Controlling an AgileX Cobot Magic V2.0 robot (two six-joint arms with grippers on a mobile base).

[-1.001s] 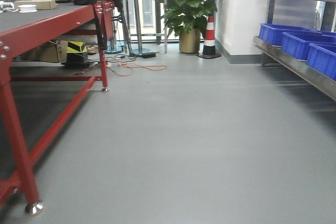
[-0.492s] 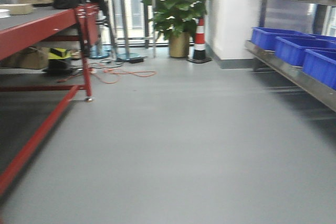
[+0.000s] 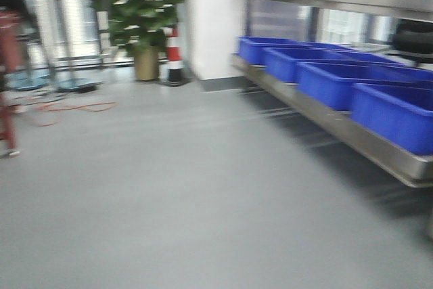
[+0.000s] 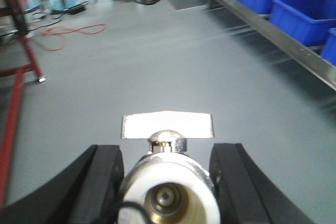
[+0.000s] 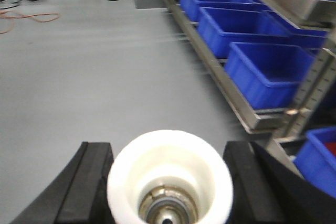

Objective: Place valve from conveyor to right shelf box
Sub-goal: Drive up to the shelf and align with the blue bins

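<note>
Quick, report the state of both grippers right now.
Left gripper: closed on a small silver metal valve with a white plastic end cap.
Right gripper: closed on a second white-capped metal valve.

- The valve (image 4: 167, 203): silver, white cap end-on, flat handle on top, clamped in the left pincer (image 4: 168, 178).
- A second valve (image 5: 169, 179): white cap end-on, clamped in the right pincer (image 5: 168, 184).
- The boxes (image 3: 399, 116): blue, open, lined along the shelf (image 3: 369, 145).

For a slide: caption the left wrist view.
Left end effector holds the valve, blue shelf boxes ahead right.
</note>
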